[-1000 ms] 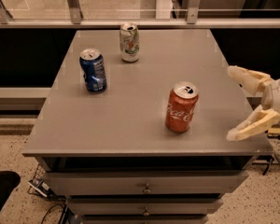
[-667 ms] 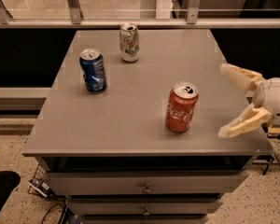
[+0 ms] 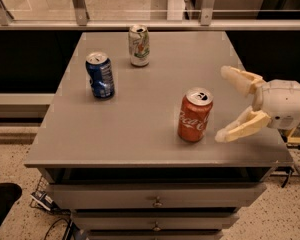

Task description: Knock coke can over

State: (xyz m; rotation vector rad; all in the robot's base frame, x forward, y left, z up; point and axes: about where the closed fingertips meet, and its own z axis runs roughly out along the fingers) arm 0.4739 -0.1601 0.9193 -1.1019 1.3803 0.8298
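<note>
- A grey table (image 3: pixel 140 119) with drawers (image 3: pixel 115 196) under its top stands on a speckled floor (image 3: pixel 10 156), with a metal rail (image 3: pixel 110 25) and glass behind it
- The coke can (image 3: pixel 195 115), red-orange with white script, stands upright on the table's front right part
- The gripper (image 3: pixel 224 105), pale cream, reaches in from the right, just beside the coke can; its two fingers are spread wide apart and hold nothing, the nearer tip close to the can's lower side
- A blue can (image 3: pixel 100 75) stands upright at the left, well apart from the coke can
- A white-and-green can (image 3: pixel 139 45) stands upright near the far edge
</note>
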